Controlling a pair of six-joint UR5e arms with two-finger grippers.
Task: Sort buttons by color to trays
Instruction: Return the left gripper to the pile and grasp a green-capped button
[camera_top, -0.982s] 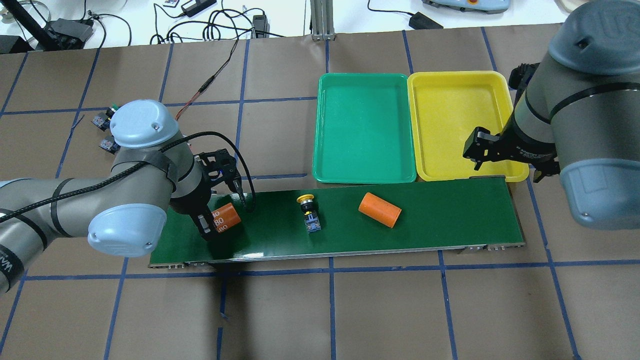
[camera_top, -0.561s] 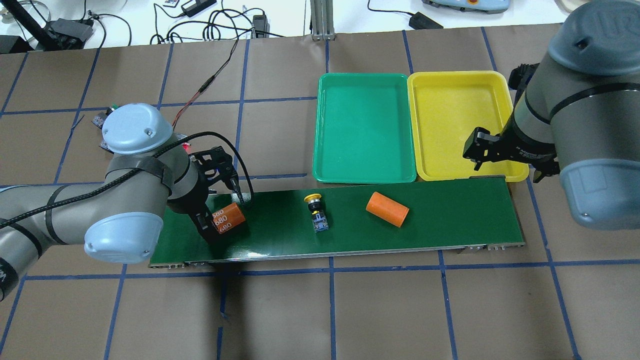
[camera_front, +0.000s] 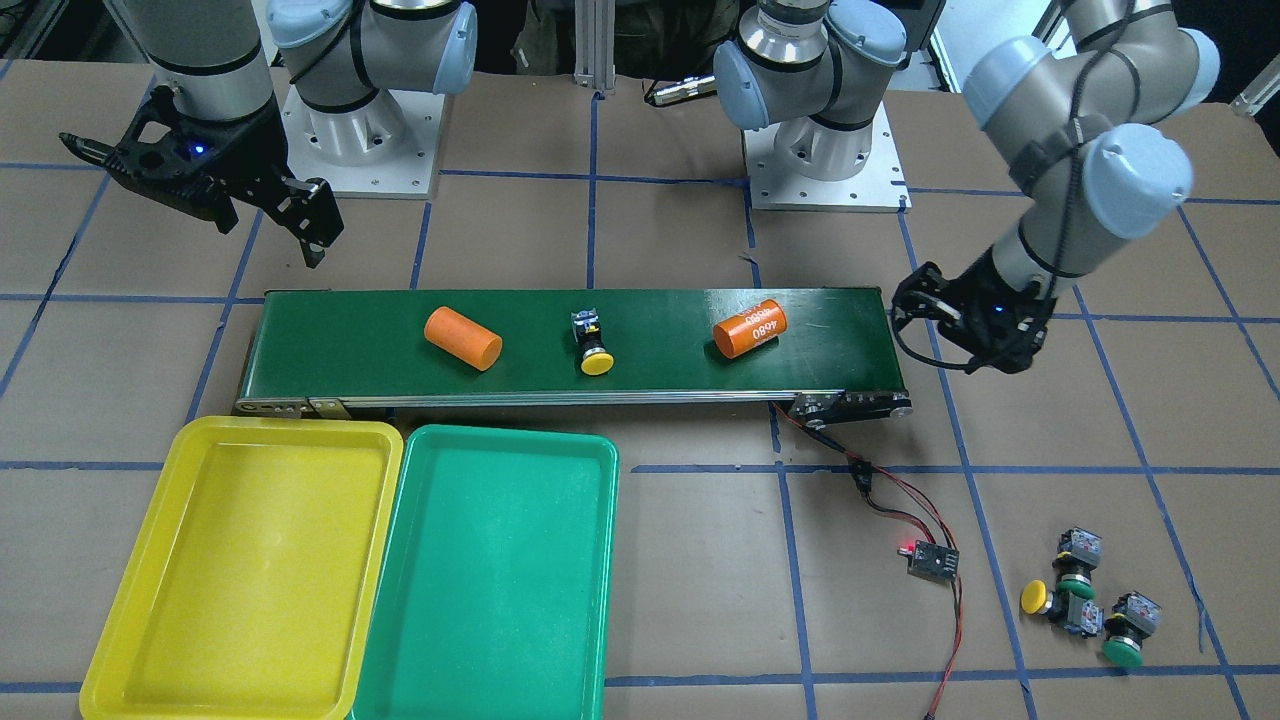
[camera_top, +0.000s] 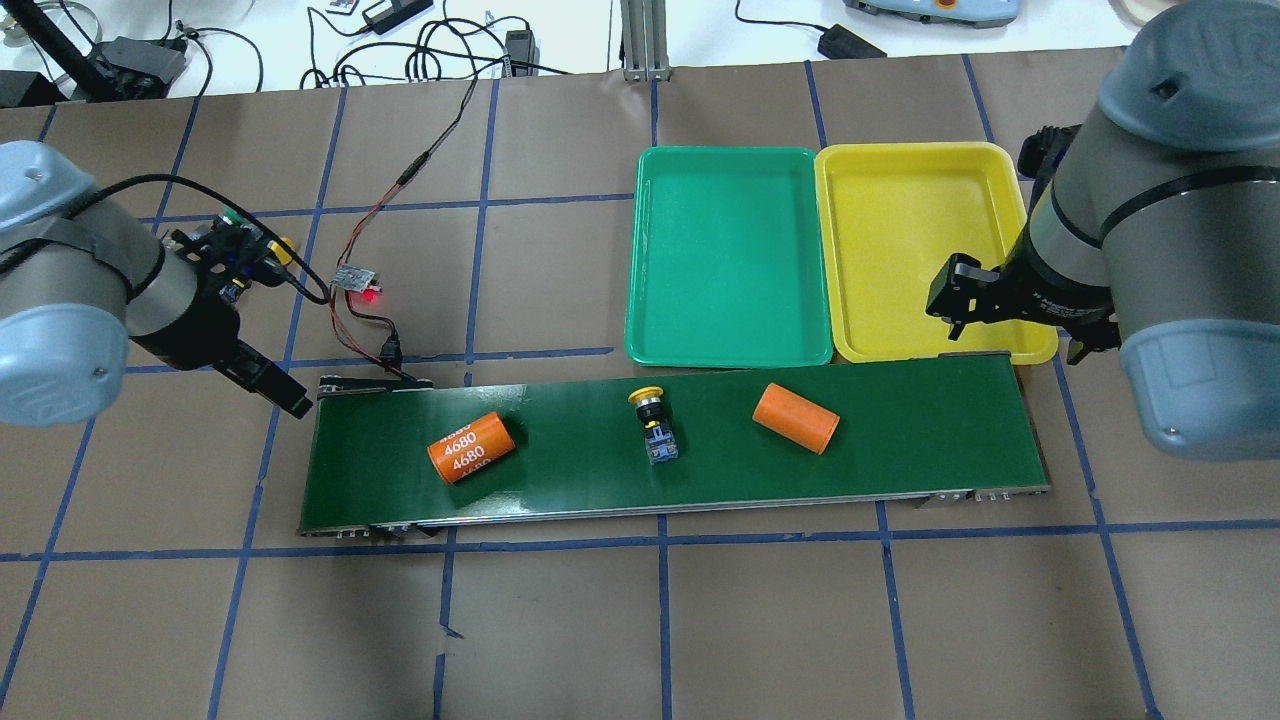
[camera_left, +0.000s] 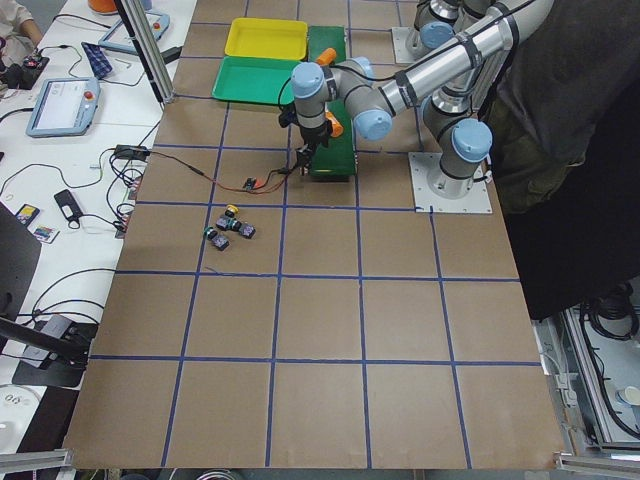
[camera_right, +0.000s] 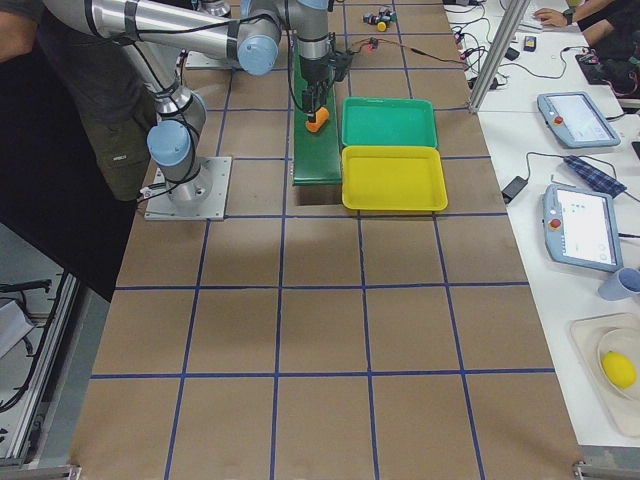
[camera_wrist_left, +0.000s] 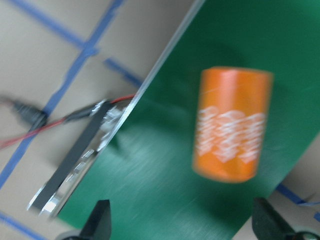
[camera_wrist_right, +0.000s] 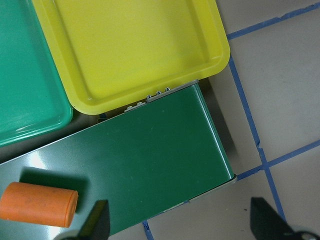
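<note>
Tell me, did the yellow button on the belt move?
Yes. In the overhead view the yellow button slid right along the belt: it was left of the green tray's near-left corner, now it's past it.

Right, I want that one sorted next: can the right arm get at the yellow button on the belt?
Probably yes. The yellow button lies clear of the 4680 cylinder; the plain cylinder sits between it and the right gripper, open and empty, but a descent from above should clear it.
</note>
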